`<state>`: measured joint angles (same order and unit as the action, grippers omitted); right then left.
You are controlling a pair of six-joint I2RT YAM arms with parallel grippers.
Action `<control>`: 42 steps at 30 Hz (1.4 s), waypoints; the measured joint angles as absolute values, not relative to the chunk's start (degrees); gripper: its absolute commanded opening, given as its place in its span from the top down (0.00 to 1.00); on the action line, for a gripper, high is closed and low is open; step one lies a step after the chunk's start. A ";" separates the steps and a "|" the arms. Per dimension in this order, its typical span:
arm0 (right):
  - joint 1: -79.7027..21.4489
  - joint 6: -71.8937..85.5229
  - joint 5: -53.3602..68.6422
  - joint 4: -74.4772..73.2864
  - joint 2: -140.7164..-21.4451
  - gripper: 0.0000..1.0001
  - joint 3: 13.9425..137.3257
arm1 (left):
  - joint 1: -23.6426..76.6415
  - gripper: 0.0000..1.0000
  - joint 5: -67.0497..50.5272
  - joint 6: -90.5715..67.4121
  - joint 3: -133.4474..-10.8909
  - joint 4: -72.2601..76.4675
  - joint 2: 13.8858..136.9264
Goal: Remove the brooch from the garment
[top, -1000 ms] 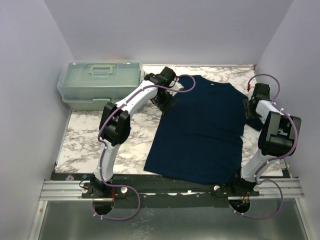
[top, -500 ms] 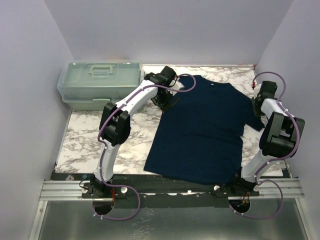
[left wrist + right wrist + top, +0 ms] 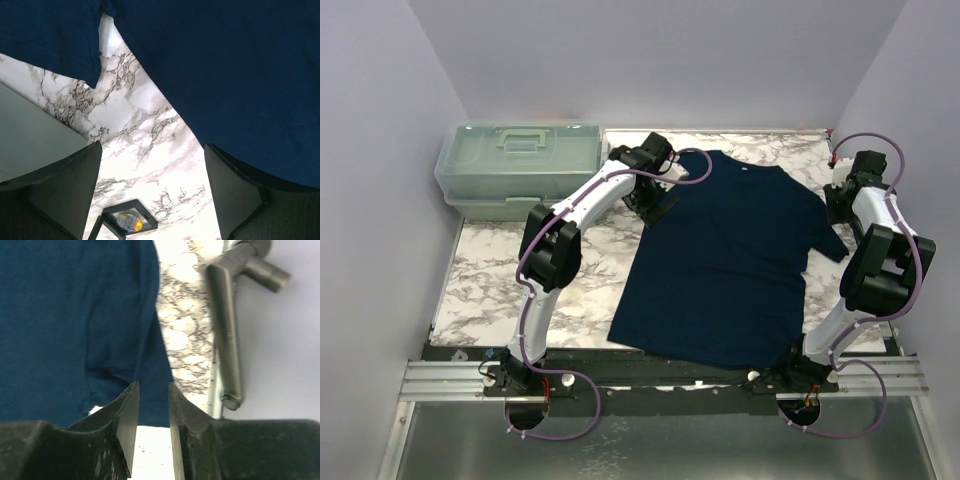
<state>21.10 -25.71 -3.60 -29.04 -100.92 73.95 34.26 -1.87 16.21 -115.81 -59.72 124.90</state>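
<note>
The garment (image 3: 725, 260), a dark navy T-shirt, lies flat on the marble table with its white tag (image 3: 743, 168) at the far collar. My left gripper (image 3: 655, 195) hangs open over the marble beside the shirt's left sleeve (image 3: 55, 35). Below it (image 3: 152, 146) lies a black square frame (image 3: 145, 212) on the marble. Inside the frame sits a small round gold-coloured disc, seemingly the brooch (image 3: 127, 221), off the fabric. My right gripper (image 3: 840, 200) is by the right sleeve (image 3: 150, 340) at the table's far right edge. Its jaws (image 3: 152, 385) stand narrowly apart with nothing between them.
A translucent green toolbox (image 3: 520, 165) stands at the back left, close to the left arm. A grey metal rod (image 3: 225, 330) runs along the table's right edge by the wall (image 3: 285, 340). Walls close in on three sides.
My right gripper has risen a little by the right sleeve. The left arm and the shirt have not moved.
</note>
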 measured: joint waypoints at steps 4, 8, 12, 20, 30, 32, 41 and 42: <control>21.06 -22.70 0.01 -31.94 -100.92 0.65 74.17 | 34.26 0.15 -1.87 16.58 -116.07 -59.75 125.23; 21.06 -21.02 0.58 -32.71 -101.06 0.65 73.71 | 34.26 0.15 -1.87 16.93 -116.95 -59.72 126.06; 21.06 -20.38 0.58 -32.67 -102.41 0.65 72.75 | 34.26 0.15 -1.87 17.19 -117.82 -59.90 126.72; 21.06 -20.49 0.10 -32.56 -104.99 0.87 71.35 | 34.26 0.15 -1.65 17.87 -118.30 -60.18 126.78; 21.08 -23.18 -3.62 -31.38 -104.88 0.99 71.46 | 34.26 0.15 -1.61 17.82 -118.28 -60.60 126.78; 21.10 -24.23 -4.47 -31.31 -104.88 0.99 71.88 | 34.26 0.15 -1.61 17.80 -118.28 -60.60 126.78; 23.46 -28.67 -8.40 -28.40 -104.90 0.91 75.07 | 34.26 0.15 -1.48 17.06 -117.99 -60.53 126.78; 23.81 -29.17 -8.91 -27.88 -104.92 0.87 75.29 | 34.26 0.15 -1.48 16.95 -117.82 -60.58 126.78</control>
<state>23.81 -29.17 -8.91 -27.88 -104.92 75.29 34.26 -1.48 16.95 -117.82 -60.58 126.78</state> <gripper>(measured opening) 0.049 0.848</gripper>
